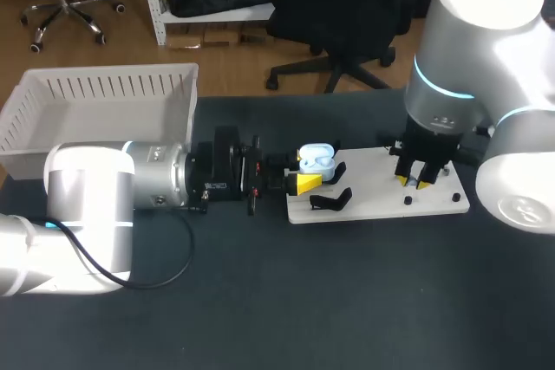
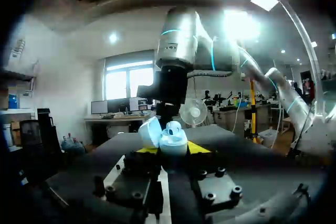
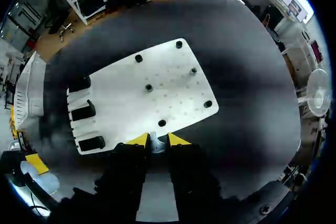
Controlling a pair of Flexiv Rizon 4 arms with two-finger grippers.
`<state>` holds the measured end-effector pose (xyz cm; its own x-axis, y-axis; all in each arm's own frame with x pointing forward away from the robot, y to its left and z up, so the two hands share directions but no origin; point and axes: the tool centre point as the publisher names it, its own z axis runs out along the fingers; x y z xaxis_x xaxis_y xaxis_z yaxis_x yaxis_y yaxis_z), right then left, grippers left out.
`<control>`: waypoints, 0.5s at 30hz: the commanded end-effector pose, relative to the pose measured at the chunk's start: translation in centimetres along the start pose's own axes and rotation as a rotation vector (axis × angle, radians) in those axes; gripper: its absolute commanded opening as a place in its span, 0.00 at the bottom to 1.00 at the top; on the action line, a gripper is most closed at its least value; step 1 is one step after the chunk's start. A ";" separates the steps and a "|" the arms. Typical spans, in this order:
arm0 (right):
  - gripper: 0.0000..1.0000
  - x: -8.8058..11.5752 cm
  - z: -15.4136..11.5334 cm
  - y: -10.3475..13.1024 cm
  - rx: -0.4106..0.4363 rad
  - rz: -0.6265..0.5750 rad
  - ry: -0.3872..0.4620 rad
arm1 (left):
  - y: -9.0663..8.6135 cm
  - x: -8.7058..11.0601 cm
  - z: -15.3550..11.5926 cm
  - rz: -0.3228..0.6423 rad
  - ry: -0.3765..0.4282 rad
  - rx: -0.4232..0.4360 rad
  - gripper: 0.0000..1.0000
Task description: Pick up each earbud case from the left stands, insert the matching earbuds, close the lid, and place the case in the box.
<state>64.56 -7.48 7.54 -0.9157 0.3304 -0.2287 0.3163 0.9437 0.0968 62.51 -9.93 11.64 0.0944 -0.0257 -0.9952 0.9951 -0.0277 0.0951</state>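
Left jaws: closed on the case (image 2: 173, 142), one yellow tip at each side of its base; aimed toward 3 o'clock in the head view.
Right jaws: aimed straight down over the board (image 1: 381, 192), on its 3 o'clock half; nearly closed.
Case: white, lid (image 2: 149, 131) open; at the board's 9 o'clock end, next to the stands (image 3: 84, 110); something pale and rounded inside, too small to name.
Stands: black, in a row along the board's 9 o'clock edge; three in the right wrist view, two showing in the head view.
Board: pale, flat on the dark worktop (image 1: 347, 301), toward 3 o'clock from the worktop's middle; small black pegs (image 3: 149, 87) dotted over it.
Box (image 1: 113, 86): white, slatted walls, at the worktop's 10 o'clock corner, well apart from the board.
Left arm (image 1: 95, 188): in from 9 o'clock, low and level across the worktop; black cable (image 1: 165, 279) looped beside it.
Right arm (image 1: 486, 32): in from 3 o'clock, wrist upright above the board.
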 end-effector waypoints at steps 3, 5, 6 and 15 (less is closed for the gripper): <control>0.00 1.5 -5.8 0.7 -0.002 0.031 -0.053 | -0.2 0.1 0.0 0.004 -0.002 -0.008 0.00; 0.00 2.0 -7.2 1.3 -0.010 0.028 -0.070 | -0.2 0.1 0.0 0.004 -0.002 -0.008 0.00; 0.00 2.3 -8.3 1.7 -0.016 0.028 -0.080 | -0.2 0.1 0.0 0.004 -0.002 -0.008 0.00; 0.00 4.7 -14.5 6.4 0.014 -0.035 -0.171 | -0.2 0.1 0.0 0.004 -0.002 -0.008 0.00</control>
<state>60.17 -1.73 18.69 -0.8849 0.2966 -0.3591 0.2776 0.9550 0.1049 62.51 -9.93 11.64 0.0943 -0.0257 -0.9952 0.9951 -0.0277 0.0950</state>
